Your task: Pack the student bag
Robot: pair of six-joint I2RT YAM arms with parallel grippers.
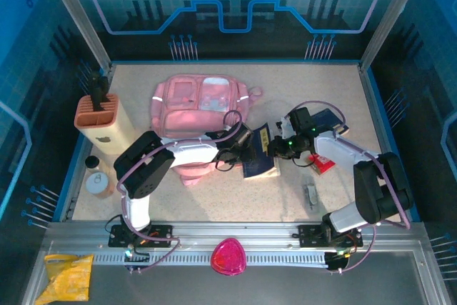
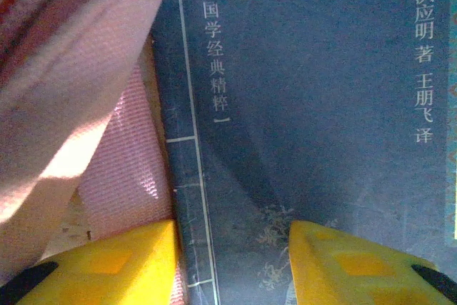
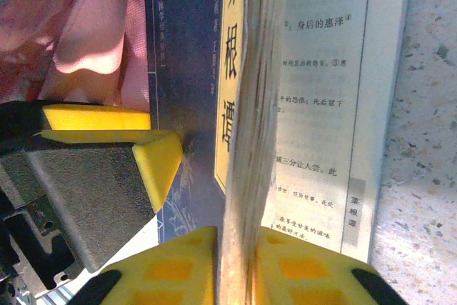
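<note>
The pink student bag lies at the back middle of the table, its fabric also close by in the left wrist view and the right wrist view. A dark blue book with Chinese lettering stands partly open just right of the bag. My right gripper is shut on the edge of the book's page block, with the cover to the left and an open page to the right. My left gripper is partly open, its yellow fingertips against the book cover.
A tan slotted holder stands at the left edge, with a white round jar and a small black cap in front of it. A second dark book, a red item and a grey clip lie at right. A magenta rounded triangle rests on the front rail.
</note>
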